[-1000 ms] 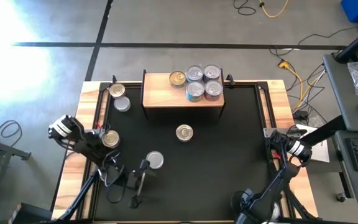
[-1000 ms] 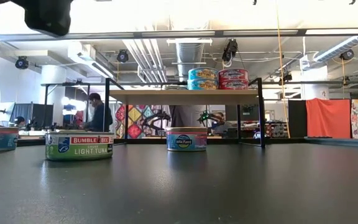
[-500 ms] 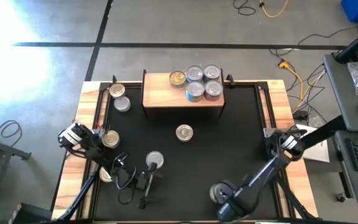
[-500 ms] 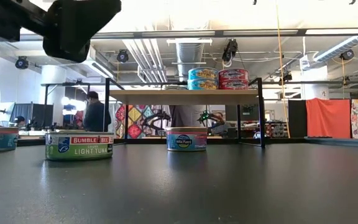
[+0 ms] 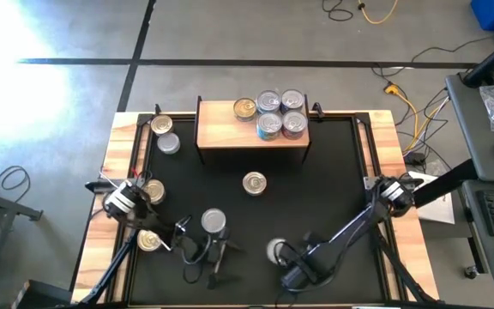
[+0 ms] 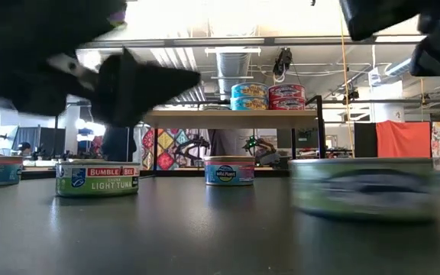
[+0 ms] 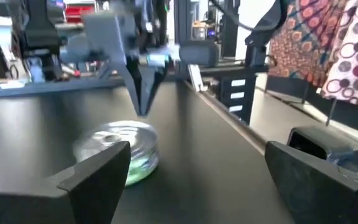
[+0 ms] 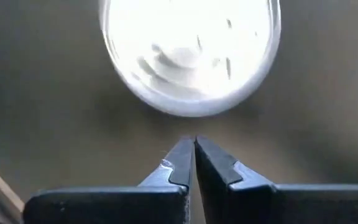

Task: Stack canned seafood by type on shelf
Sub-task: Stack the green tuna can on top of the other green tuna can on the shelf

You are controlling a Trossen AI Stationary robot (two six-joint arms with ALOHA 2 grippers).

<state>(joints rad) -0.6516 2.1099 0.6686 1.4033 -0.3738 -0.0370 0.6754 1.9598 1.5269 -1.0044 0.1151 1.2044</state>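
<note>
I have the left gripper (image 5: 215, 255) low over the near-left part of the counter (image 5: 333, 172), fingers (image 7: 98, 180) spread wide and empty, with a silver-lidded can (image 5: 213, 221) just ahead of them — in the left wrist view it sits mostly behind the left tip, farther out, not yet enclosed. The right gripper (image 5: 283, 252) is down at the near middle with its fingers (image 8: 180, 163) pressed together, grasping nothing, tips pointed at the same silver-lidded can (image 5: 274, 250) right beside them; I cannot tell whether they touch it.

The shelf (image 5: 221, 133) at the far side carries at least seven cans (image 5: 280, 113) toward its right end, some of them stacked in pairs as the low view shows. Other cans lie loose on the counter: two in the middle (image 5: 254, 183), two at the far left corner (image 5: 163, 134), two along the left edge (image 5: 152, 216).

I judge these tins rigid and moderately heavy for their size — smooth metal walls and paper labels that could slip under a light pinch. The lid offers no hold, so I would take one across its full width, fingers on opposite sides of the wall, low and level, so it does not tip when lifted onto its match.
</note>
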